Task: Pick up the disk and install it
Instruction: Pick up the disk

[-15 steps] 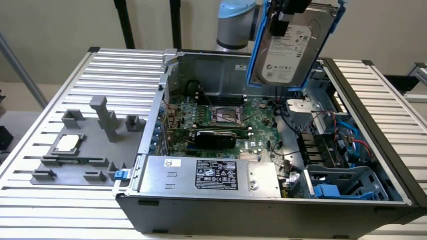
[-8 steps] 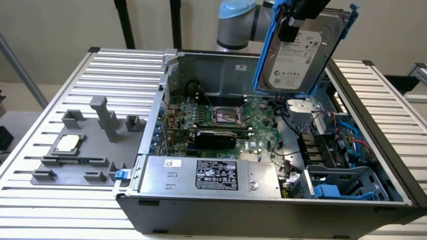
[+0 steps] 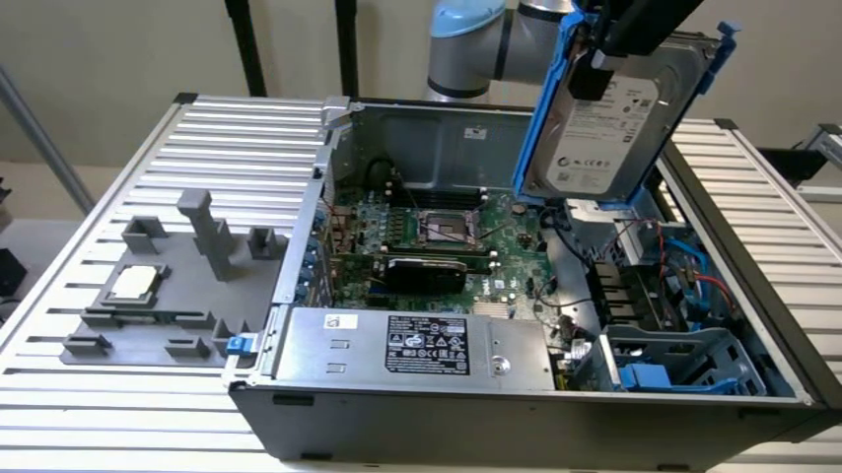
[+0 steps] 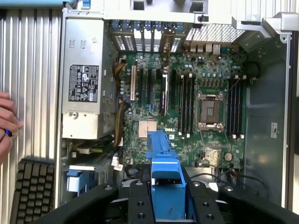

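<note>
- At the exterior view's left, we see a grey fixture plate (image 3: 145,333) lying on the slatted table (image 3: 79,414). A small square CPU chip (image 3: 136,284) sits in it.
- In the middle stands the open computer case (image 3: 526,424). Its motherboard (image 3: 435,232) is exposed, and the grey power supply (image 3: 408,345) lies along the near wall.
- Further right, we find the disk (image 3: 612,118) held up over the far right part of the case. It is on edge and slightly tilted, its white label faces the camera, and it is clipped in its blue carrier frame (image 4: 166,172).
- The gripper (image 3: 608,69) has hold of the disk from above, its jaws partly closed and clamped on the carrier. In the wrist view, the blue frame sits between the black fingers (image 4: 140,200).
- At the exterior view's right, low in the case, we see a blue drive cage (image 3: 684,360).
- In the wrist view, a person's hand (image 4: 7,126) is over the slatted table on the power-supply side of the case, near a black keyboard (image 4: 32,191).
</note>
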You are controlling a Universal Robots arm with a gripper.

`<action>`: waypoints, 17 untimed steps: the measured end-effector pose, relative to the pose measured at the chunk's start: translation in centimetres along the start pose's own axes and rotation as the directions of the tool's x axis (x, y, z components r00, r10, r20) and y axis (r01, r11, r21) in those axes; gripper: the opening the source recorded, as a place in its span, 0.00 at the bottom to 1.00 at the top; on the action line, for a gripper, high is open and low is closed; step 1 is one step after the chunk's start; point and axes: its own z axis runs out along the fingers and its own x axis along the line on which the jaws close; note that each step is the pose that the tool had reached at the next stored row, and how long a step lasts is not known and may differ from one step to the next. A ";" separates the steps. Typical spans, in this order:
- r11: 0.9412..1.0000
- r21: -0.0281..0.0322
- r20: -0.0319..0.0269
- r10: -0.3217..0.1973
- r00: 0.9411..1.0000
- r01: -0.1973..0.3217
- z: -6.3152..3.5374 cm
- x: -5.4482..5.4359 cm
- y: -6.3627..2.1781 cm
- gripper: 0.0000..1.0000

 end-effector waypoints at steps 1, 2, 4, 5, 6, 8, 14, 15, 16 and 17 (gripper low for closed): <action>1.000 0.000 0.000 0.000 1.000 0.000 -0.02 0.3 -0.06 0.32; 1.000 0.000 0.000 0.000 1.000 0.000 -0.01 0.6 -0.11 0.32; 1.000 0.000 0.000 0.000 1.000 0.000 -0.03 1.3 -0.18 0.32; 1.000 0.000 0.000 0.000 1.000 0.000 -0.03 1.6 -0.20 0.32; 1.000 0.000 0.000 0.000 1.000 0.000 -0.03 1.9 -0.24 0.32; 1.000 0.000 0.000 0.000 1.000 0.000 -0.03 2.5 -0.35 0.32; 1.000 0.000 0.000 0.000 1.000 0.000 -0.03 3.7 -1.44 0.32; 1.000 0.000 0.000 0.000 1.000 0.000 -0.03 3.9 -1.67 0.32; 1.000 0.000 0.000 0.000 1.000 0.000 -0.05 4.1 -1.91 0.32; 1.000 0.000 0.000 0.000 1.000 0.000 -0.04 4.3 -2.15 0.32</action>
